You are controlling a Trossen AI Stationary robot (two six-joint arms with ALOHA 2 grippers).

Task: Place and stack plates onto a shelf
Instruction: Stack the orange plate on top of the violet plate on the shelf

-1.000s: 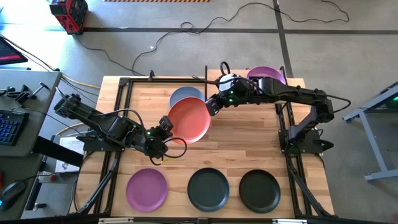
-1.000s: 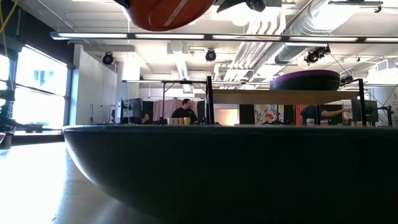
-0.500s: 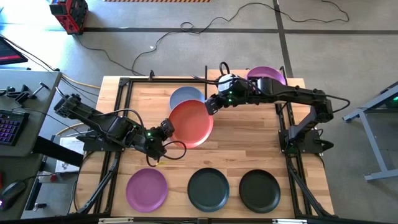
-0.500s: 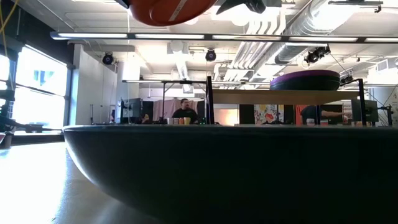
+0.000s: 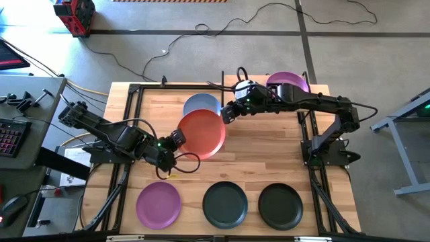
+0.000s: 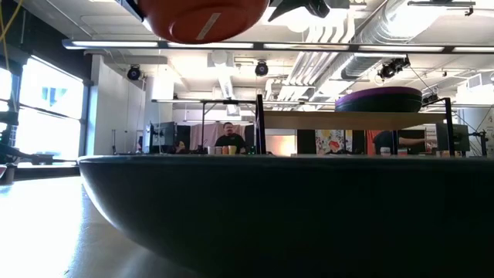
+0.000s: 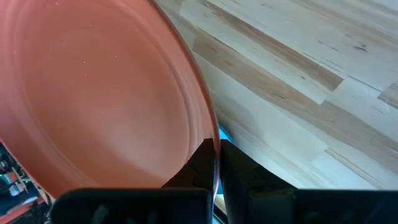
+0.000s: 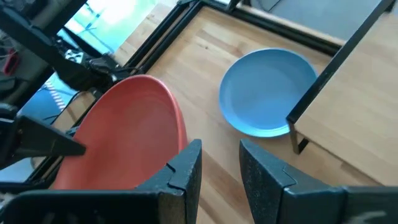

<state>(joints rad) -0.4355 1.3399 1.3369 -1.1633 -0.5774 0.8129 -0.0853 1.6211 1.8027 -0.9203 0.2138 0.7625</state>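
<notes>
The orange plate (image 5: 205, 133) hangs tilted in the air above the table's middle, and shows at the top of the low view (image 6: 204, 15). My left gripper (image 5: 176, 139) is shut on its left rim. My right gripper (image 5: 228, 113) is open just off the plate's far right rim; whether a finger touches it, I cannot tell. The pale blue plate (image 5: 200, 103) lies flat on the table, partly under the orange one. A purple plate (image 6: 378, 99) rests on the shelf's light-wood board (image 6: 347, 120), which stands on dark posts (image 8: 329, 81). My left gripper pinches the orange plate's rim (image 7: 211, 134) between its two fingers, one on the hollow face and one on the underside. The fingers come steeply down from the table's left. The plate is lifted clear of the table and tilted.
Along the near edge lie a second purple plate (image 5: 158, 204) and two black plates (image 5: 226, 204) (image 5: 280, 206); one black plate fills the bottom of the low view (image 6: 270, 208). Black frame rails (image 5: 127, 134) run along the table's sides. Bare wood shows between the plates.
The orange plate has shifted a little toward the table's left with my left gripper, and its tilt has changed slightly. My right gripper has stayed by its far right rim.
</notes>
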